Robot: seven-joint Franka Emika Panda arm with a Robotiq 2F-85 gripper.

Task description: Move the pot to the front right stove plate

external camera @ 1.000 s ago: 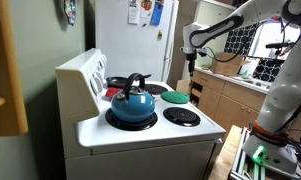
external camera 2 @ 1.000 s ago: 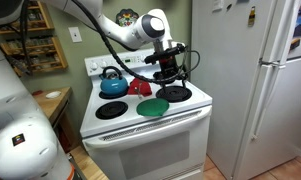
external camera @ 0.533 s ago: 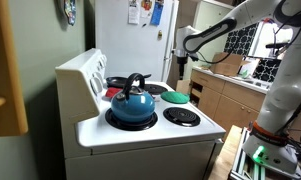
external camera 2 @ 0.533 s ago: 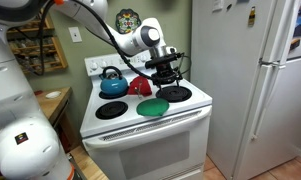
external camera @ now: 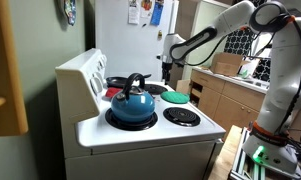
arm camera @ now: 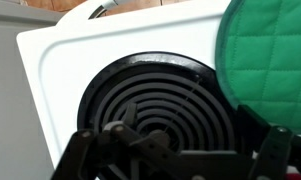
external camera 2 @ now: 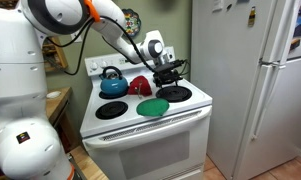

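Since a second ago the pincer (external camera: pixel 168 58) has swung left in an exterior view, farther in over the stovetop (external camera 2: pixel 133 121), and the arm's elbow has dropped. The potholder (external camera 2: pixel 153 107) and the blue kettle (external camera 2: pixel 113 82) have not shifted. The stovetop is glossy white enamel set with black spiral coil plates. The potholder is a flat green round, and the wrist view shows its surface quilted in small diamonds. It lies on the near side of the stovetop, right of a bare coil plate (external camera 2: pixel 112 110). The kettle, rounded with an arched black handle, stands far left. The pincer hangs over the far right coil plate (arm camera: pixel 155 100), dark fingers spread with nothing between them. The potholder lies below it and nearer, apart from it.
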